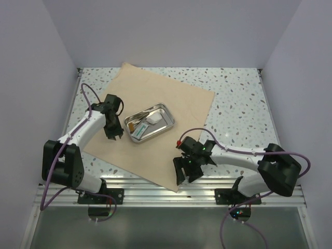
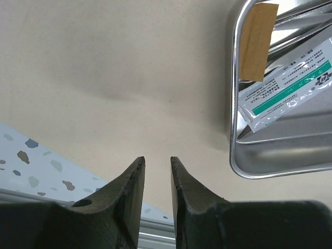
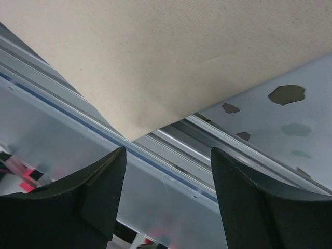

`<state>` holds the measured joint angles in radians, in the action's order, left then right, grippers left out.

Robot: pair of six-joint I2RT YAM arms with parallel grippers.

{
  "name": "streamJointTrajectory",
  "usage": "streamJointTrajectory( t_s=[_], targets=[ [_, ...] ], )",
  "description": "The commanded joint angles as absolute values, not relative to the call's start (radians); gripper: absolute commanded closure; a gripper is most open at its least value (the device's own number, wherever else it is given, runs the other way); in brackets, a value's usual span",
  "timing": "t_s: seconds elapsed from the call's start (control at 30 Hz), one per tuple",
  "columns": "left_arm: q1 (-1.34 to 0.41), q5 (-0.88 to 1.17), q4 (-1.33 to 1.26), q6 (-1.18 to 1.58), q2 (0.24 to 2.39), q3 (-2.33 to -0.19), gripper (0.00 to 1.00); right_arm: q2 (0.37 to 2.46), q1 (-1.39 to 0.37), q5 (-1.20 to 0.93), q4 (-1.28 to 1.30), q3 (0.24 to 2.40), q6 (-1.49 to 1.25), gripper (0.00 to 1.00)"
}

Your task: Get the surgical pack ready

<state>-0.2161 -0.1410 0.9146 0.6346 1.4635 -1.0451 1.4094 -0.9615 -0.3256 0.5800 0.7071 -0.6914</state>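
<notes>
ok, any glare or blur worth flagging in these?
Top external: even light, soft shadows, mild glints on the steel tray. Left wrist: strong reflections inside the tray, packet print sharp. Right wrist: wrap sheet sharp, lower background blurred, right claw dark and soft.

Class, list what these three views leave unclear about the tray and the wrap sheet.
- Top view: items inside the small shiny rectangular steel tray are too small to identify.
- Left wrist view: the right edge cuts off the tray; the white green-striped packet's print is too small to read.
- Right wrist view: the large tan wrap sheet runs past the top edge.
</notes>
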Motion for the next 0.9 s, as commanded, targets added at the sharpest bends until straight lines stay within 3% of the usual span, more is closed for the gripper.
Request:
streamJointTrajectory(
  t_s=[0.0, 0.4, 0.63, 0.87],
  targets=[
    [-0.21, -0.135, 0.917, 0.611, 1.428, -1.057, 0.69, 1.364, -0.977, -0.376, 0.393, 0.657, -0.885, 0.31],
    [-0.21, -0.077, 0.865, 0.572, 1.443, -1.101, 0.69, 1.37, -1.106, -0.328, 0.261, 0.55, -1.199, 0.42],
    [-0.21, -0.075, 0.856, 0.54, 1.431, -1.091, 0.69, 1.42, -1.175, -0.296, 0.19, 0.54, -1.261, 0.44],
    [-0.21, -0.066, 0.865, 0.523, 1.407, -1.083, 0.69, 1.442, -1.184, -0.215, 0.196, 0.535, -1.336, 0.52]
  ],
)
